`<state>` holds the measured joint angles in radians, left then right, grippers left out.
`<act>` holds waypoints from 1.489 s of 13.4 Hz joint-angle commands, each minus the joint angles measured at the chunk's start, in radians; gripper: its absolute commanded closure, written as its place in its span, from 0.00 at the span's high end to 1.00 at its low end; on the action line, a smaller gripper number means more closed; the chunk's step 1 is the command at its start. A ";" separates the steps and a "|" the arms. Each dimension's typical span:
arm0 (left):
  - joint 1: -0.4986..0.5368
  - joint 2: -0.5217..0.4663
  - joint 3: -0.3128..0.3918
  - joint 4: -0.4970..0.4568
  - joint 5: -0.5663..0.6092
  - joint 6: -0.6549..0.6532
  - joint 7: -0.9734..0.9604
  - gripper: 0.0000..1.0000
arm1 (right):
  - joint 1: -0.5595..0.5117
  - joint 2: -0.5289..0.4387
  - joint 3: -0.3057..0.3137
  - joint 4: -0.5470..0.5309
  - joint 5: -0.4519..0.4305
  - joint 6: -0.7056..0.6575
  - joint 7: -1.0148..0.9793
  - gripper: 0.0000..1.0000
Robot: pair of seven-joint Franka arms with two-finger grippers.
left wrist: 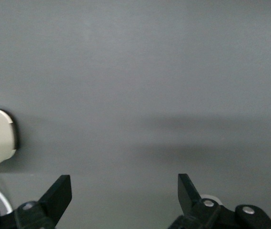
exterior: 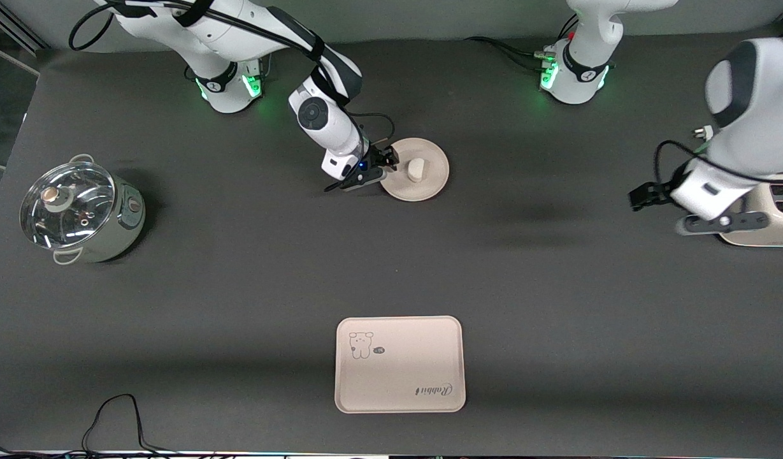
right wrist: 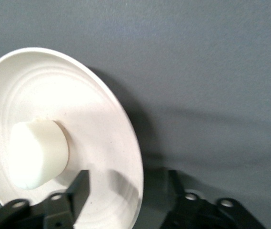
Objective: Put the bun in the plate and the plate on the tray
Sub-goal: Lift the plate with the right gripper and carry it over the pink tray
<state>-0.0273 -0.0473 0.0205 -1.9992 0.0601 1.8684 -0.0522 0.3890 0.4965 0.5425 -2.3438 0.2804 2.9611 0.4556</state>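
Nearest the front camera, the tray (exterior: 400, 364) is seen flat on the dark counter (exterior: 238, 306), its bear drawing and cursive script facing up, with nothing on it. Well apart from it, farther from that camera and toward the arms' bases, the plate (exterior: 423, 175) is found resting on the counter, and the bun (exterior: 416, 169) is seen lying in it, near its middle.

The right gripper (exterior: 383, 167) is held low at the plate's rim, at the side toward the right arm's end of the counter. In the right wrist view its fingers (right wrist: 80, 188) are seen parted, one above the plate's (right wrist: 78, 105) inner surface and the other outside the rim, so that the rim is straddled; whether the rim is pressed cannot be told. The bun (right wrist: 37, 152) is shown just beside the inner finger.

The left gripper (exterior: 646, 194) is moving fast, high over the counter at the left arm's end, beside a cream appliance (exterior: 764, 220); its fingers (left wrist: 56, 193) are spread wide with nothing between them.

A lidded steel pot (exterior: 79, 210) stands at the right arm's end.
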 commanded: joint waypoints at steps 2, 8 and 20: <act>-0.004 -0.069 0.015 0.019 0.109 -0.105 -0.021 1.00 | 0.011 -0.010 -0.001 0.001 0.023 0.015 0.012 0.00; 0.162 -0.052 -0.163 0.221 0.064 -0.248 -0.057 1.00 | -0.025 -0.126 -0.003 0.041 0.023 -0.112 0.094 0.00; 0.058 0.017 -0.067 0.247 -0.006 -0.279 -0.054 1.00 | -0.208 0.248 -0.076 0.997 -0.076 -0.642 -0.014 0.00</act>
<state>0.0569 -0.0283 -0.0649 -1.7700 0.0635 1.6175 -0.1044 0.1652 0.5228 0.4611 -1.6030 0.2655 2.3503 0.4540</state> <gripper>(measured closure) 0.000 0.956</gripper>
